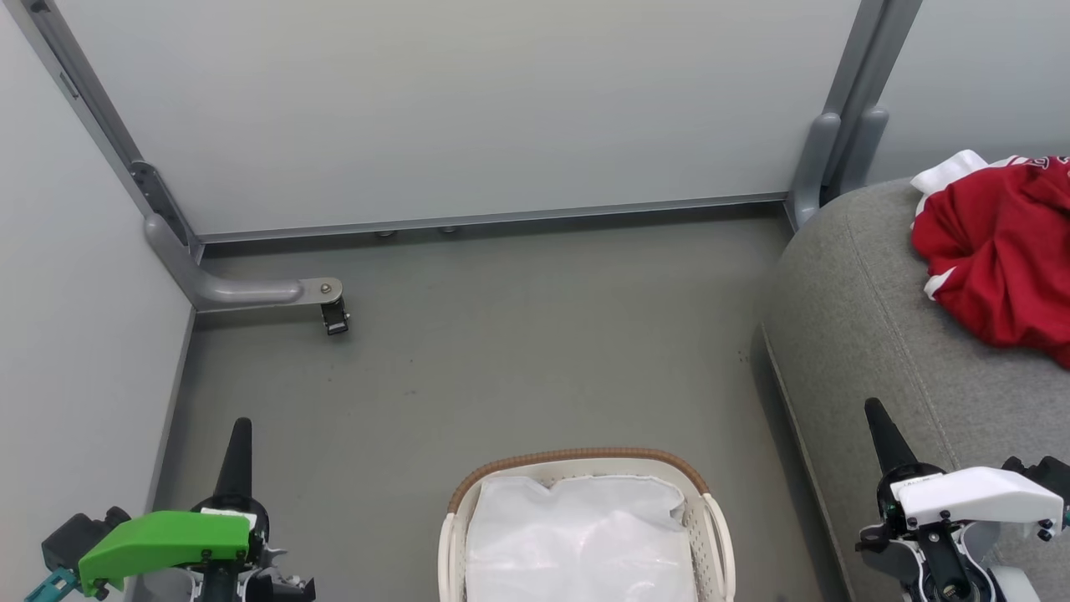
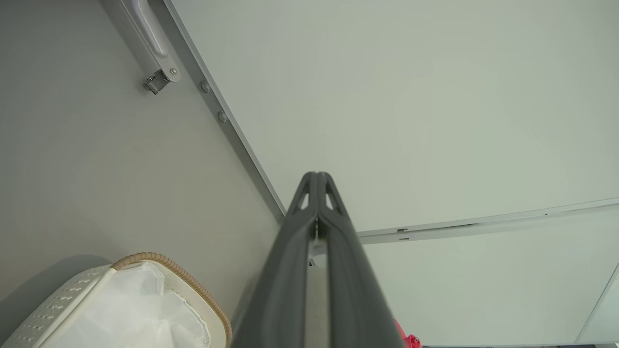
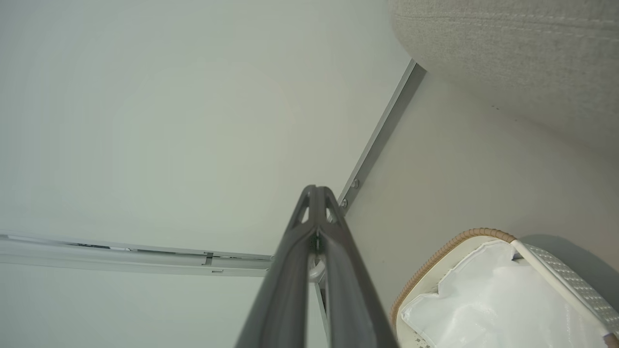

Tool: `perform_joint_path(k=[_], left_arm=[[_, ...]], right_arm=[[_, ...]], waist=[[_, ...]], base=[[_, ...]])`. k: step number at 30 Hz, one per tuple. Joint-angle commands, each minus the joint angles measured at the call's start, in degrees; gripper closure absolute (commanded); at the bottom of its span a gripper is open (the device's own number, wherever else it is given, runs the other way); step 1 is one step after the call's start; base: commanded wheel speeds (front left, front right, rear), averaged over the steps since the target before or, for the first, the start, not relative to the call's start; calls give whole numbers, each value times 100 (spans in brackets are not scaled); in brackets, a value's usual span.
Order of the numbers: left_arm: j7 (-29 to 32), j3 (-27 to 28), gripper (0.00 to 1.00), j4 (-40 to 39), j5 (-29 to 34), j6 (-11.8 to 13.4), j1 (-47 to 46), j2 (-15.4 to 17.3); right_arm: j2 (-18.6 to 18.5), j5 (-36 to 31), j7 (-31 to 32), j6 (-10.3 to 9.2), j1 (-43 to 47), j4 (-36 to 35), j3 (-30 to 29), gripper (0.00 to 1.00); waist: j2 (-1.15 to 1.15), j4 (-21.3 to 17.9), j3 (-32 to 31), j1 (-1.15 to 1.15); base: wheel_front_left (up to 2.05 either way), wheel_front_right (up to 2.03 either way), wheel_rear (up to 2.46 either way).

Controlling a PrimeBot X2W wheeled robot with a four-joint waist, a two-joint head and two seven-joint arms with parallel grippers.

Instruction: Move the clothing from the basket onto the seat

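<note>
The grey floor [image 1: 501, 334] carries the basket [image 1: 577, 458], which stands upright on it. A white glossy sheet [image 1: 577, 535] lines the inside of the basket. To the right of the basket, near it but not touching, the grey seat [image 1: 853, 334] rests on the same floor. The red clothing [image 1: 995, 251], with white trim, lies crumpled on the seat's top surface, beyond and to the right of the basket. Beyond and to the left of the basket, well apart from it, a grey partition foot [image 1: 251, 293] with a small dark caster [image 1: 336, 319] sits at floor level.
</note>
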Motion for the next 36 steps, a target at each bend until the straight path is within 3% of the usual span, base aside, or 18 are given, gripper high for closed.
perform_joint_path(k=[1, 36], left_arm=[[32, 42, 100, -62, -132, -26, -135, 22], [443, 270, 100, -179, -1498, -54, -258, 27]], right_arm=[[-36, 141, 50, -2, -113, -67, -29, 100], [-51, 1699, 459, -3, -120, -187, -143, 100]], waist=[[43, -4, -1, 0], [62, -102, -35, 0]], base=[[0, 0, 0], [0, 0, 0]])
